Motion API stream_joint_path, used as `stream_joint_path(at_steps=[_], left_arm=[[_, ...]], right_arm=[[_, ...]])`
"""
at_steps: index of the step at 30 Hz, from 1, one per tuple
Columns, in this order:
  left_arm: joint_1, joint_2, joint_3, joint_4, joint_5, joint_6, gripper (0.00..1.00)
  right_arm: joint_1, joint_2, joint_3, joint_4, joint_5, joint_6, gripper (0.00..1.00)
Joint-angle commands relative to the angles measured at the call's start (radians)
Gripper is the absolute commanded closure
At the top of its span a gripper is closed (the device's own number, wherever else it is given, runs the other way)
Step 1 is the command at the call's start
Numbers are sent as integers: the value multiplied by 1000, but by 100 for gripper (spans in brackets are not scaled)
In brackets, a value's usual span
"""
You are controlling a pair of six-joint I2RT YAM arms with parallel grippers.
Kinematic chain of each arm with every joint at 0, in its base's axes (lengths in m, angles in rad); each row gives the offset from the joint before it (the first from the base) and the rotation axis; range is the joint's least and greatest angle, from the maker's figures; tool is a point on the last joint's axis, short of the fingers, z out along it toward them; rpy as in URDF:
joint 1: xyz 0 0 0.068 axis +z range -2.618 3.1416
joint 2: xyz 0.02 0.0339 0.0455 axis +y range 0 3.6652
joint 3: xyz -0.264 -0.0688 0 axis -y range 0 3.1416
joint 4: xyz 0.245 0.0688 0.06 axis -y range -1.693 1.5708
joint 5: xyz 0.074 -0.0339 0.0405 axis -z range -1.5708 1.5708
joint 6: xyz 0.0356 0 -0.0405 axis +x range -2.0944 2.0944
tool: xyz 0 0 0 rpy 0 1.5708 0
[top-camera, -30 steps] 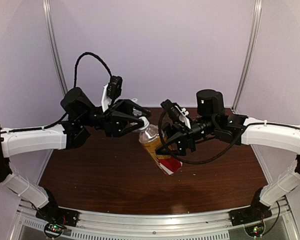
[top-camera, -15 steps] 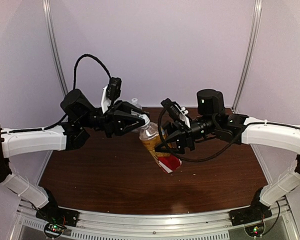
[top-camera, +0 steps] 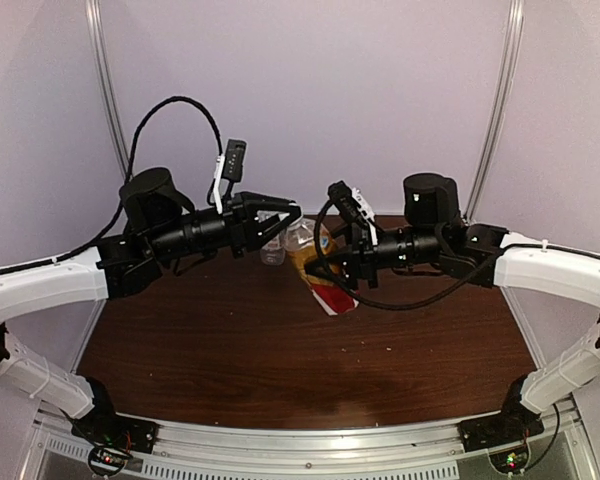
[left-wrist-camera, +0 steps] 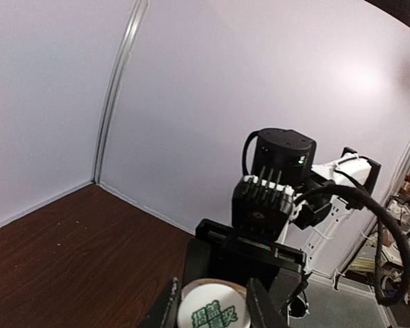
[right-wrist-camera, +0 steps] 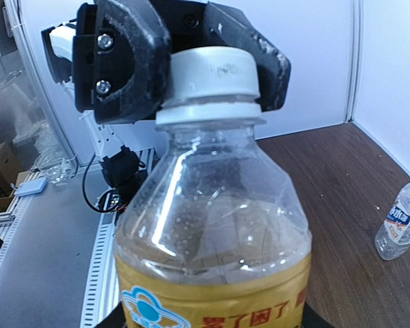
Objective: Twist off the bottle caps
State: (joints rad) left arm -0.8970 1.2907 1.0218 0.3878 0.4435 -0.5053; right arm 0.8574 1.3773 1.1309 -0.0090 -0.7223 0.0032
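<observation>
The amber bottle [top-camera: 316, 262] with a red-white label is held tilted above the table, neck toward the left. My right gripper [top-camera: 334, 268] is shut on its body; in the right wrist view the bottle [right-wrist-camera: 212, 232] fills the frame and hides my own fingers. My left gripper [top-camera: 289, 221] is shut on its white cap [right-wrist-camera: 208, 72], one black finger on each side. The left wrist view shows the cap's top [left-wrist-camera: 208, 313] with green print between my fingers [left-wrist-camera: 165, 309]. The clear bottle [top-camera: 272, 247] with its own white cap stands upright on the table behind.
The brown table [top-camera: 200, 340] has purple walls behind and on both sides. The clear bottle [right-wrist-camera: 400, 225] stands near the back wall, apart from both arms. The right arm's wrist and cables [left-wrist-camera: 273, 184] face the left wrist camera closely.
Both arms have moved toward the back, carrying the amber bottle between them. The left wrist has turned about the cap. The clear bottle now shows behind.
</observation>
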Motion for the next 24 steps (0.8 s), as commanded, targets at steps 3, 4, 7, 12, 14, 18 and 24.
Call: stream_joint_path(at_steps=[3,4,7,12,14,18,24], left_arm=[[-66,17,118,-225,-340,-24,85],[-66,24,132,-239,-353,-30,83],[-68,33,139,-250,-373,-41,80],[-68,30,121,-207,-351,-20,68],[-67,22,104,-181,-324,5,62],[-66,2,88,-161,-263,70,49],[-51,-41,67,-149,-133,151,30]], right_arm=[[-7,-39,-33,59,242,11,48],[-5,-40,-35,59,249,10,48],[-1,-45,-43,57,264,10,48],[0,-49,-49,46,255,10,48],[0,-49,-51,44,240,-4,48],[-1,-49,-49,39,175,-27,48],[0,-50,-47,24,42,-38,48]])
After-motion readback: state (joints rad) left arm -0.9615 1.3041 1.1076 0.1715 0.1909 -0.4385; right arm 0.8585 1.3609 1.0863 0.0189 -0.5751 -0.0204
